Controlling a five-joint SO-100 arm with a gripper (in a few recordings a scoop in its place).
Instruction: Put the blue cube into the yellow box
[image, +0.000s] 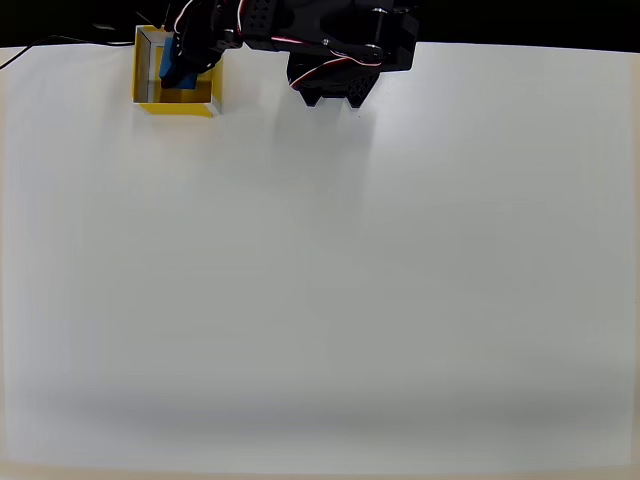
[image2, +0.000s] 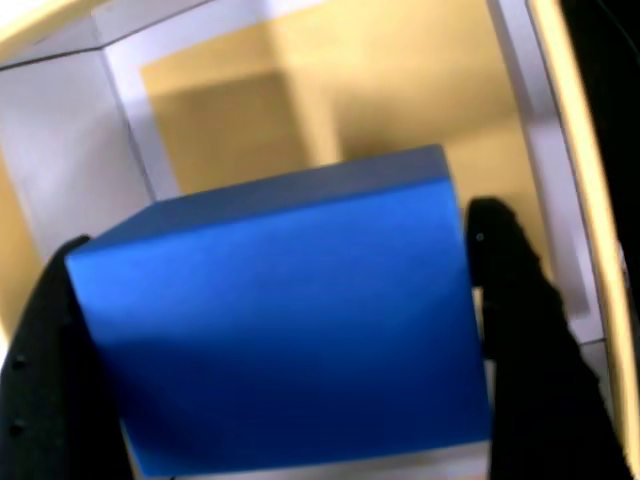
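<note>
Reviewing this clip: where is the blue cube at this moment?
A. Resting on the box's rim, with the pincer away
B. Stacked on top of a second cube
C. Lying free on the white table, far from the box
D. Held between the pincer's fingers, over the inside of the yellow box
D: in the wrist view the blue cube sits between the black fingers of the pincer, with the yellow box floor and walls behind it.
</note>
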